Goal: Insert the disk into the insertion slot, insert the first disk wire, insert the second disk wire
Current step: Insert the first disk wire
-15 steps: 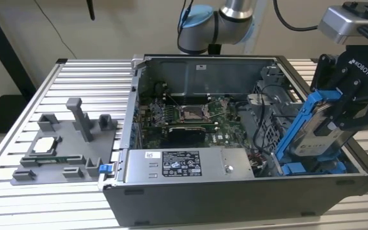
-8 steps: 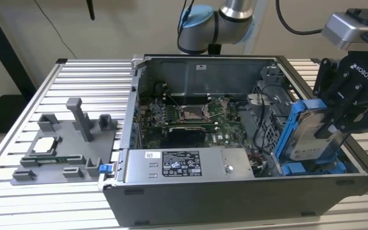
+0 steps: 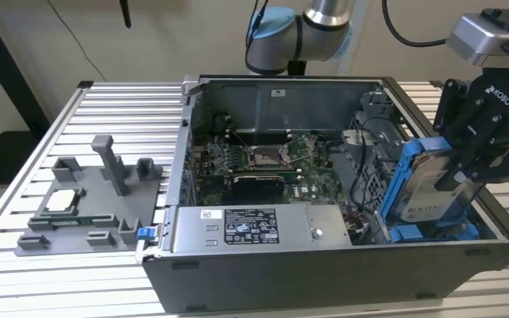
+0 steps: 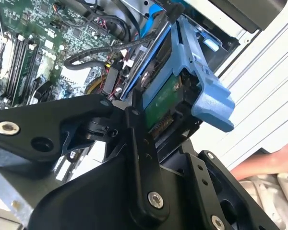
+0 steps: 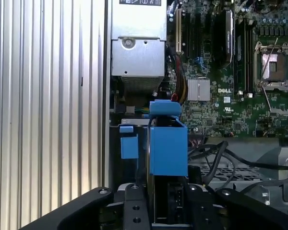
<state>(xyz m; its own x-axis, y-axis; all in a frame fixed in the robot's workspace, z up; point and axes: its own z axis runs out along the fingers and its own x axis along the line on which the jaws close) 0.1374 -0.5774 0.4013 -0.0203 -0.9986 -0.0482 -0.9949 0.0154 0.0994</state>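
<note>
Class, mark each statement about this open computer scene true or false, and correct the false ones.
1. The gripper is shut on the disk. True.
2. The disk lies flat on the table. False: it is held on edge over the computer case, at the exterior view's right.
3. The case's side cover is on. False: it is open, showing the motherboard.
4. A grey fixture stands on the table beside the case. True.

My fingers (image 4: 143,158) are showing black against the disk (image 3: 424,175), silver-grey and sitting in its bright blue carrier frame (image 3: 402,175). The motherboard (image 3: 264,156) is showing green inside the dark grey case (image 3: 325,278). The bench (image 3: 122,112) is gleaming in pale silver ribs under a grey fixture (image 3: 113,169).
</note>
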